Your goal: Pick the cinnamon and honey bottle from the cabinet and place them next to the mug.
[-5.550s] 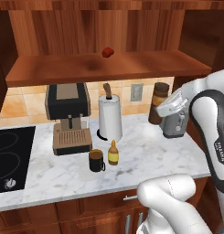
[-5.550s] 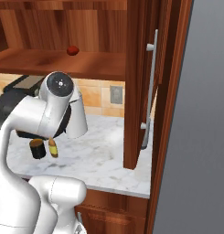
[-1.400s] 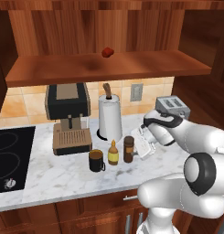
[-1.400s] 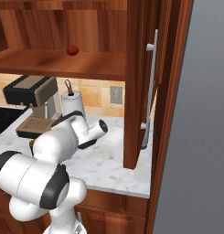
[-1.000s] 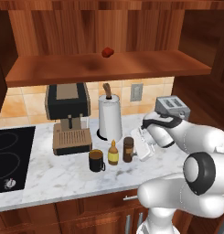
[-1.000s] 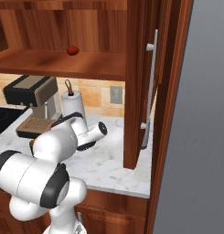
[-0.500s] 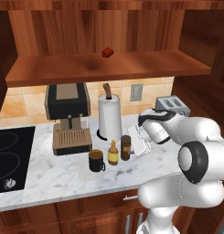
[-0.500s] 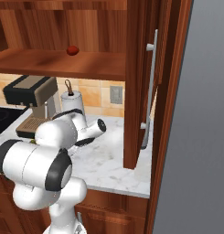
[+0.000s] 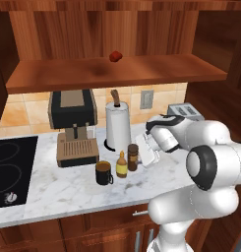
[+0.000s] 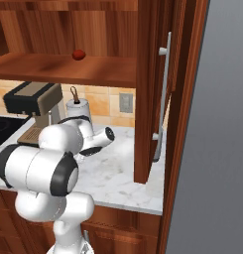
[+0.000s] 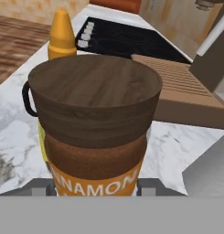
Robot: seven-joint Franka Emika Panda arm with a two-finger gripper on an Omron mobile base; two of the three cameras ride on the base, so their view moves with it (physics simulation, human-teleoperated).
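The cinnamon [image 9: 133,157], a dark brown jar with a tan label, stands upright on the marble counter [image 9: 68,189]. My gripper [image 9: 140,156] reaches it from the right and is shut on its sides. In the hand view its wooden-looking cap [image 11: 95,96] is close up, with my gripper [image 11: 96,185] at the label and one finger [image 11: 38,185] on each side. The honey bottle [image 9: 122,165] stands just left of the jar, its yellow cap [image 11: 62,34] rising behind. The dark mug [image 9: 103,173] is left of that; its handle [image 11: 26,98] peeks past the jar. The cabinet [image 9: 117,74] shelf hangs above.
A small red lump [image 9: 115,56] lies on the shelf. Behind the bottles stand a coffee machine [image 9: 73,125] and a paper towel roll [image 9: 118,130], with a toaster [image 9: 186,110] at the back right. A black stove [image 9: 9,170] is at the left. The open cabinet door [image 10: 162,99] hangs on the right.
The gripper has slid the cinnamon a little to the left, closer to the honey bottle, and the arm's elbow has swung round. The grip is unchanged.
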